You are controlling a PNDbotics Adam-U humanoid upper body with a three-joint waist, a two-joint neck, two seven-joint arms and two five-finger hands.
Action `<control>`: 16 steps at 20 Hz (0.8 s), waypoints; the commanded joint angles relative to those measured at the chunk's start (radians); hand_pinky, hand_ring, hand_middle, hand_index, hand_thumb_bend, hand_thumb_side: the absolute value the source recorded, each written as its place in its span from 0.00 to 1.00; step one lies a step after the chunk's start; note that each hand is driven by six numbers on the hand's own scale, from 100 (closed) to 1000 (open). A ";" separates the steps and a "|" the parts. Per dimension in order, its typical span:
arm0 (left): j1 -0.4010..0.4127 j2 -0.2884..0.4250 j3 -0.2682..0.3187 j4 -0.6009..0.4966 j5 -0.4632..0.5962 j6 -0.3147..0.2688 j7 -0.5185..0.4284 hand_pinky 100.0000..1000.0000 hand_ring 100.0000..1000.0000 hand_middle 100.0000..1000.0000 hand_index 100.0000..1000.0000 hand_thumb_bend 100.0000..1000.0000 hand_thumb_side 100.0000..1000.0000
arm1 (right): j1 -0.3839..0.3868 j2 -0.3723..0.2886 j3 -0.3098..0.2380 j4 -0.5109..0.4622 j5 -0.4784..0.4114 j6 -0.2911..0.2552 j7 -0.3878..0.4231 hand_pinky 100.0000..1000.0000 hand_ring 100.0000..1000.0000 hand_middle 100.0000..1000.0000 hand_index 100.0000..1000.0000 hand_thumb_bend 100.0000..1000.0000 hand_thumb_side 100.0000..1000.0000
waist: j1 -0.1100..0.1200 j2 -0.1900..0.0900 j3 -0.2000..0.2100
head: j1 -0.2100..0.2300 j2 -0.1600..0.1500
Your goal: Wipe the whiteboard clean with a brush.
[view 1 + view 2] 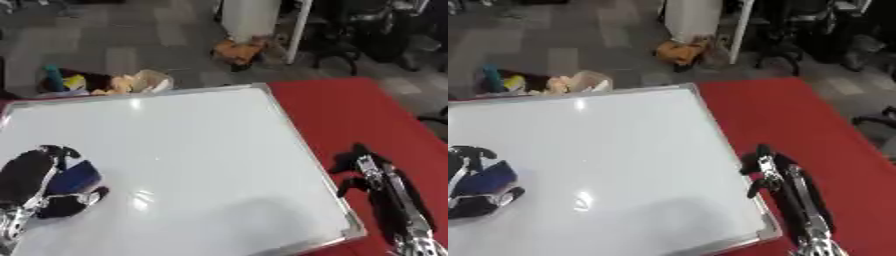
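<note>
- The whiteboard [184,165] lies flat on a red table surface [359,110] and fills the centre and left of the frame. Its silver frame runs along the top edge and down the right side to the lower right corner.
- The board's surface reads white, with light glare spots and a faint grey shadow near its lower edge. No markings can be made out on it.
- The left hand [35,187] shows at the lower left of the frame, over the board's left portion. Its fingers and thumb are curled around a dark blue brush [74,177].
- The brush sits between the curled fingers above and the thumb below, its blue body showing toward the board's centre. Whether its face touches the board cannot be told.
- The right hand [785,187] shows at the lower right of the frame, above the red surface just beside the board's right edge. Its fingers reach up and to the left, toward the board's edge, and grasp nothing.
- Beyond the table, at the upper part of the frame, a grey floor [131,40] carries a heap of coloured items [105,82] at upper left and an orange object [238,50] near a white post.
</note>
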 commanded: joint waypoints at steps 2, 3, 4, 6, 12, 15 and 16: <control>-0.014 0.020 0.010 -0.014 0.005 0.004 0.007 0.17 0.48 0.33 0.70 0.58 0.46 | -0.005 -0.020 -0.008 -0.022 0.005 -0.002 -0.002 0.24 0.54 0.44 0.56 0.00 0.82 | 0.001 -0.018 -0.001 | -0.001 -0.012; -0.016 0.018 0.010 -0.013 0.007 0.004 0.008 0.17 0.48 0.33 0.70 0.58 0.45 | -0.005 -0.020 -0.008 -0.022 0.005 -0.002 -0.001 0.24 0.54 0.44 0.56 0.00 0.82 | 0.001 -0.017 -0.001 | -0.001 -0.012; -0.017 0.017 0.010 -0.011 0.007 0.004 0.009 0.17 0.48 0.33 0.70 0.58 0.45 | -0.004 -0.020 -0.008 -0.022 0.005 -0.002 -0.002 0.24 0.54 0.44 0.56 0.00 0.82 | 0.000 -0.017 -0.001 | 0.000 -0.012; -0.019 0.014 0.009 -0.007 0.007 0.003 0.008 0.16 0.48 0.33 0.70 0.57 0.45 | -0.004 -0.020 -0.008 -0.022 0.005 -0.002 -0.001 0.24 0.54 0.44 0.56 0.00 0.82 | 0.000 -0.017 -0.002 | 0.000 -0.012; -0.022 0.007 0.001 0.010 -0.004 -0.006 -0.008 0.18 0.50 0.37 0.72 0.62 0.48 | -0.004 -0.019 -0.007 -0.022 0.006 -0.001 0.000 0.24 0.54 0.44 0.56 0.00 0.82 | 0.000 -0.016 -0.003 | 0.001 -0.011; -0.022 0.007 0.000 0.018 -0.017 -0.012 -0.026 0.22 0.52 0.41 0.74 0.65 0.52 | -0.004 -0.019 -0.007 -0.022 0.006 0.000 0.000 0.24 0.54 0.44 0.56 0.00 0.82 | 0.000 -0.016 -0.003 | 0.001 -0.011; -0.022 0.007 0.001 0.019 -0.022 -0.013 -0.031 0.23 0.53 0.42 0.74 0.66 0.52 | -0.003 -0.019 -0.007 -0.022 0.007 0.000 -0.001 0.24 0.54 0.44 0.56 0.00 0.82 | 0.000 -0.016 -0.003 | 0.001 -0.011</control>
